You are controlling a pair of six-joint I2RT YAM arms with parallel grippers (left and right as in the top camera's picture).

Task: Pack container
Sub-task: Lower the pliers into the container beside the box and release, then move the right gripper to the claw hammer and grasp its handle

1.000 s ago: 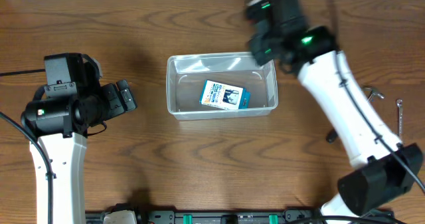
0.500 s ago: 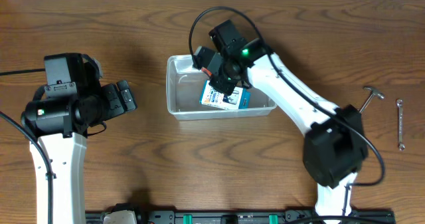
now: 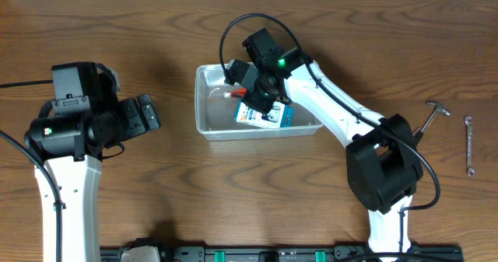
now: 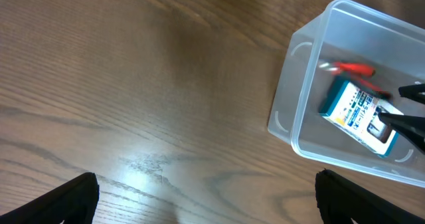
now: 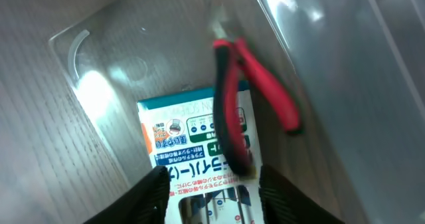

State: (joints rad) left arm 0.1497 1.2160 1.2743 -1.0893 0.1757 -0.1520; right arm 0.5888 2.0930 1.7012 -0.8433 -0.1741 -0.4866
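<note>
The bench (image 3: 156,207) shows brown wood grain, smooth, with a soft sheen catching the light in the left wrist view. The container (image 3: 201,106) is clear plastic, glossy, with bright glints on its walls. Inside it, the box (image 3: 272,120) looks like printed card, blue and white, slightly shiny, and the pliers (image 5: 265,91) carry smooth red grips. Near the bench's right edge, the hammer (image 3: 436,109) and the wrench (image 3: 468,145) gleam like bare metal. The right arm (image 3: 331,110) wears a smooth white shell.

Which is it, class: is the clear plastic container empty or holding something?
Holding things. Inside the container lies a blue-and-white box, and red-handled pliers overlap one end of the box.
</note>
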